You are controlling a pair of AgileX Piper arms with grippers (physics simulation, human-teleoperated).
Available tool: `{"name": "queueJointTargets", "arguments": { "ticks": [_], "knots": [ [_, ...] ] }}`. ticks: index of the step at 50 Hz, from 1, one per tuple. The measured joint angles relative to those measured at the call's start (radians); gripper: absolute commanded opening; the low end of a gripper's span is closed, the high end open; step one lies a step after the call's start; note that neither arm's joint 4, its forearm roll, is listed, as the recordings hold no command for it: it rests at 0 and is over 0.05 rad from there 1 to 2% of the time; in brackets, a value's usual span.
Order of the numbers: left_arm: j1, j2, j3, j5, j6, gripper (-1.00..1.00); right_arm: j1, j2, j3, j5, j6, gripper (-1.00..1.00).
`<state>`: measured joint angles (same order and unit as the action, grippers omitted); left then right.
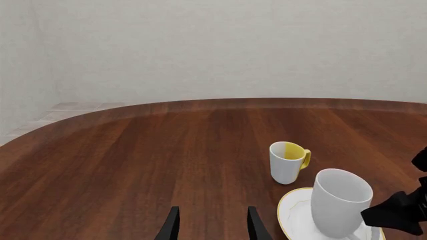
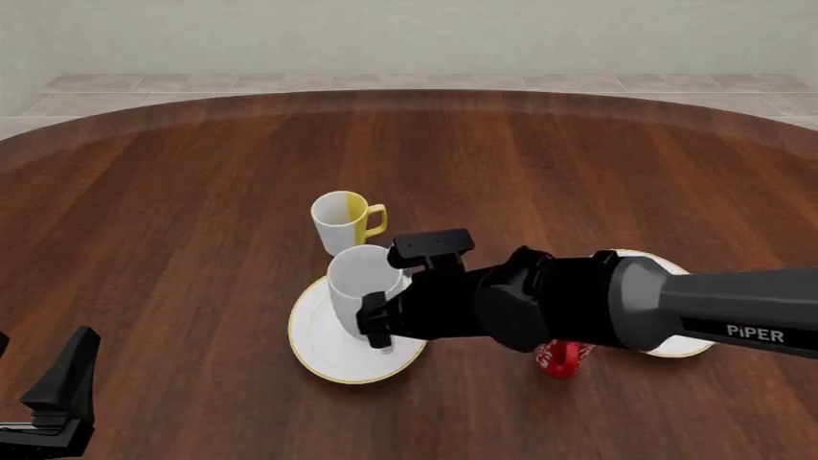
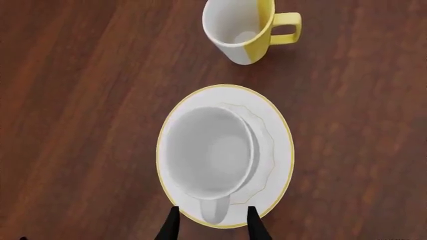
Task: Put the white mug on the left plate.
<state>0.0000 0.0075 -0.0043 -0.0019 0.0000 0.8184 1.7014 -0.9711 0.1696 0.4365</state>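
A: What is the right gripper doing?

B: In the right wrist view its two dark fingertips stand a little apart, one on each side of the loop handle of the white mug. Whether they press the handle or only stand beside it, I cannot tell. In the front view the black right arm reaches across from the right and its end is at the mug's side.

A: And where is the mug?

B: It stands upright on the left plate, the white one with the thin golden rim. The mug is inside the rim, its mouth up.

A: The left gripper?

B: It is near the front edge of the table, toward the left corner. Its fingers are parted and they hold nothing.

A: What else is on the table?

B: Just behind the plate stands the white-and-yellow mug, close to it but apart, with a yellow handle. A red mug shows partly under the right arm, and behind it is the second plate, mostly hidden.

A: And the room?

B: The table is dark brown wood with a curved far edge. Beyond it there is a pale tiled floor and a plain light wall.
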Motion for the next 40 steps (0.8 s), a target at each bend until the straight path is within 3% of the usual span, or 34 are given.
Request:
{"name": "queueJointTargets", "arguments": {
  "ticks": [15, 40],
  "knots": [
    [0.000, 0.000, 0.000, 0.000, 0.000, 1.00, 0.004, -0.082, -0.026, 0.052, -0.041, 1.00],
    [0.000, 0.000, 0.000, 0.000, 0.000, 1.00, -0.112, -0.584, -0.196, 0.352, -0.306, 1.00]
  ]
}}
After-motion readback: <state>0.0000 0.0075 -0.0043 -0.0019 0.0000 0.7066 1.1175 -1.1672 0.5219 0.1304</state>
